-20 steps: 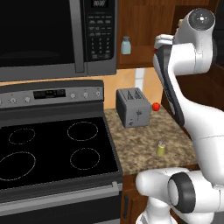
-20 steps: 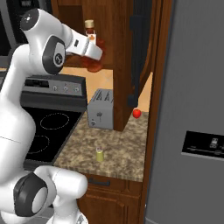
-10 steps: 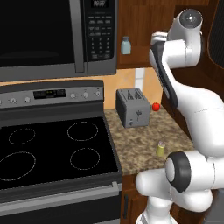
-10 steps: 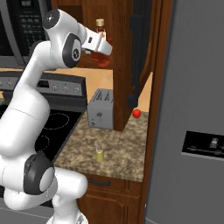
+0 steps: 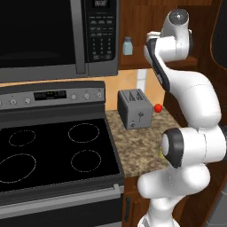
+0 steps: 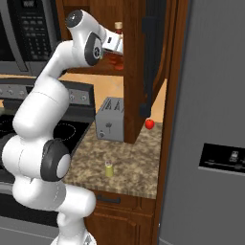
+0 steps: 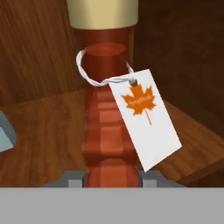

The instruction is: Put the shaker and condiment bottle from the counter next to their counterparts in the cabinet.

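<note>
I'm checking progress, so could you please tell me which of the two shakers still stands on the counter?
The small yellow-green shaker, on the speckled counter; the pale blue one stands on the cabinet shelf.

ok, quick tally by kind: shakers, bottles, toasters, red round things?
Shakers: 2 (yellow-green shaker, pale blue shaker)
Condiment bottle: 1
Toaster: 1
Red rounded item: 1
Total: 5
</note>
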